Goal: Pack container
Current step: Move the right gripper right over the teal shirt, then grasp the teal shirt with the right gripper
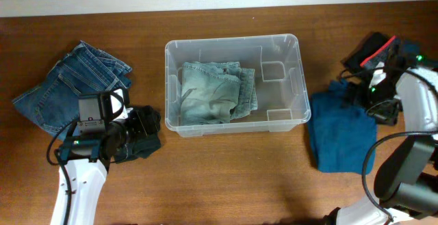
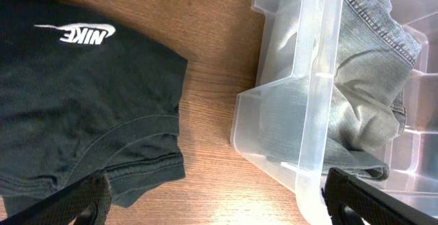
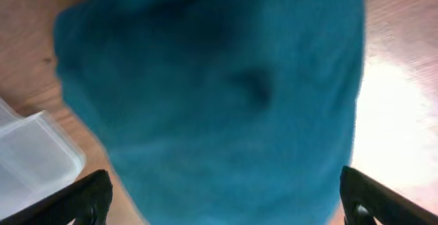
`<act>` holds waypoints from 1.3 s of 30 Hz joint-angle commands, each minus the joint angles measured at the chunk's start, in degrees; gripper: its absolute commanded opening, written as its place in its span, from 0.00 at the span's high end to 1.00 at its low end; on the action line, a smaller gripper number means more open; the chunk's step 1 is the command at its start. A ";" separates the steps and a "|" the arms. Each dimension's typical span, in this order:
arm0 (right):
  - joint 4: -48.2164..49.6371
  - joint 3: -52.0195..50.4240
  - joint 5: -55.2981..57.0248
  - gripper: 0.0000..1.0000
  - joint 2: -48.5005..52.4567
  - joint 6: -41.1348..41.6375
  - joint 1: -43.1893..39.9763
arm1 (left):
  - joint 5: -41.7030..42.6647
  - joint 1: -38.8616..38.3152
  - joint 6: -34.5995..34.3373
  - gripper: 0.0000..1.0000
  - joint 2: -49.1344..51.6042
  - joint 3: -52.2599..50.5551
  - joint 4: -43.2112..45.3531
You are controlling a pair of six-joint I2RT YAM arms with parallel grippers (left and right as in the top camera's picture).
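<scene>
One pale denim piece [image 1: 212, 91] lies in the container [image 1: 233, 42] — black shirt [image 2: 75, 102], teal cloth [image 1: 342, 133] and blue jeans [image 1: 68, 88] wait on the counter [image 1: 226, 177]; left claw [image 2: 219, 204] and right claw [image 3: 222, 197] spread, empty

The left arm [image 1: 79, 180] comes up from the near-left edge on a white link to a black wrist, which turns toward the right. The left gripper [image 2: 219, 196] has its jaws spread wide, and only its dark fingertips [image 2: 85, 201] show, at the bottom corners of its wrist view. The right arm [image 1: 419, 105] bends at the near-right, its white forearm reaching leftward. The right gripper [image 3: 226, 194] is equally wide apart
</scene>
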 commanded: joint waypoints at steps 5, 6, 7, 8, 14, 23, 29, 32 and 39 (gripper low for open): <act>5.79 -7.17 2.75 0.01 -0.07 2.89 0.17 | -0.39 -0.20 0.92 0.01 -0.04 0.24 0.07; 7.23 -8.46 3.91 0.01 -0.07 2.89 0.17 | -0.39 -0.20 0.92 0.01 -0.04 0.24 0.07; 8.79 -9.90 4.98 0.02 -0.07 2.86 0.20 | -0.39 -0.20 0.92 0.00 -0.02 0.24 0.07; 10.36 -11.23 5.33 0.02 -0.07 2.62 0.20 | -0.39 -0.20 0.92 0.01 -0.04 0.24 0.07; 19.26 -19.30 4.68 0.02 -0.04 1.33 0.20 | -0.39 -0.20 0.92 0.01 -0.04 0.24 0.07; 34.10 -32.09 4.20 0.02 0.63 2.23 0.13 | -0.39 -0.20 0.92 0.01 -0.04 0.24 0.07; 33.90 -32.09 4.20 0.01 0.63 2.23 0.09 | -0.39 -0.20 0.92 0.01 -0.02 0.24 0.07; 33.46 -32.09 4.22 0.01 0.63 2.23 0.09 | -0.39 -0.20 0.92 0.01 -0.02 0.24 0.07; 33.27 -32.98 4.22 0.02 0.63 2.23 0.09 | -0.39 -0.20 0.92 0.01 -0.02 0.24 0.07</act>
